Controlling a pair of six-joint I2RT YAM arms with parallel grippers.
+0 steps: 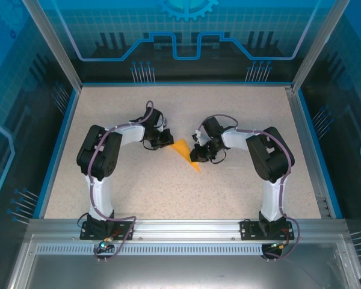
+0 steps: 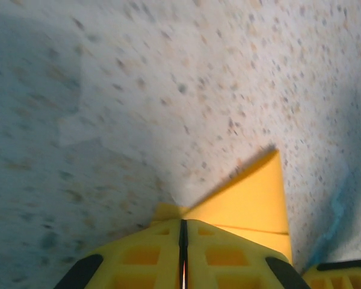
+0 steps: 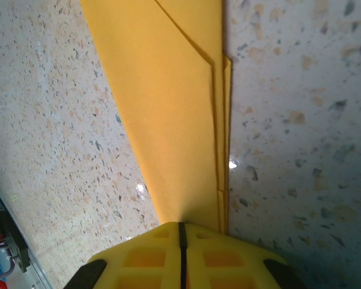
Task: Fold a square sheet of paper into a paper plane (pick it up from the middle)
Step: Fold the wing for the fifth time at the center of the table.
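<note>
Yellow pads of the right claw are clenched right on the paper plane, biting its long folded body. At the plane's wide end, the left claw is still slightly open and moving in, and orange paper seems to run straight into its seam.

Seen from above, the plane rests on the desk, stretched between the two claws.

My call: this is crease-setting work. Once the left claw closes, hold both pinches firm, don't pull against each other, and line up those stacked edges before pressing, because thin paper will buckle or tear.

And the look of it? Bright orange, a long narrow wedge with a sharp tip, and several layers stepped along one edge, not quite flush.
</note>
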